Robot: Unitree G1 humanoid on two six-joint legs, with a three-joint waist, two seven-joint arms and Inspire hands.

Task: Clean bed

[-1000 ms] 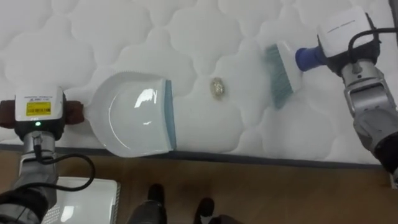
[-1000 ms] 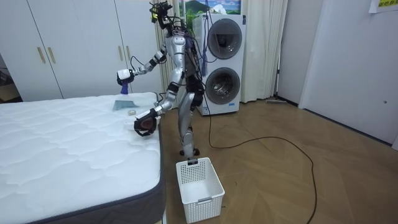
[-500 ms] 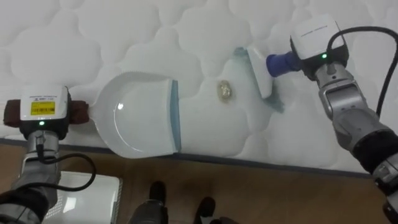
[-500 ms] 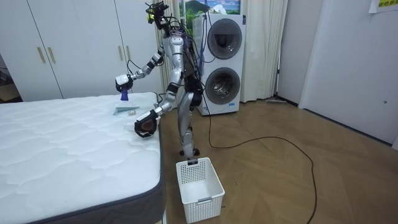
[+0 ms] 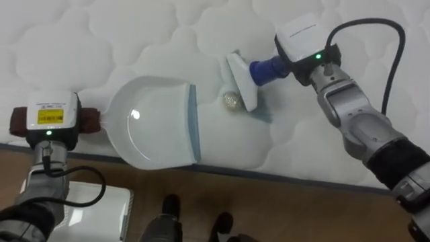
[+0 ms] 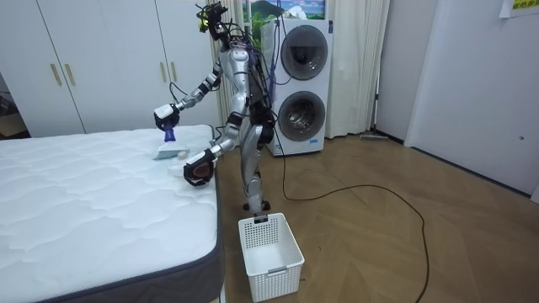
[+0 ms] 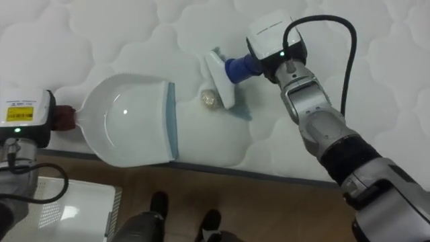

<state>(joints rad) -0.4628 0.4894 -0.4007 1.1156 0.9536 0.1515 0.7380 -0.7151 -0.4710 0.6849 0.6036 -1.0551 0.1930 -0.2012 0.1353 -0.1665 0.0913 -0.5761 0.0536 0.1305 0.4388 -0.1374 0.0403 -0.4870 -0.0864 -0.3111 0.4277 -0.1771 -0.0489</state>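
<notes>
A white dustpan with a blue-grey lip lies flat on the quilted white mattress near its front edge, mouth facing right. My left hand grips its handle at the far left. A small crumpled golden scrap rests just right of the lip. The white brush with a blue handle presses down against the scrap's right side, bristles splayed on the mattress. My right hand is curled round the brush handle. In the room view I stand at the bed's corner with the brush on the mattress.
A white plastic basket stands on the wooden floor beside the bed, also at my lower left. Behind me are a stacked washer and dryer and white wardrobes. The mattress edge runs just below the dustpan.
My right hand has swung the brush left and down from above the mattress until it meets the scrap, which now lies closer to the dustpan's lip. The dustpan has stayed put.
</notes>
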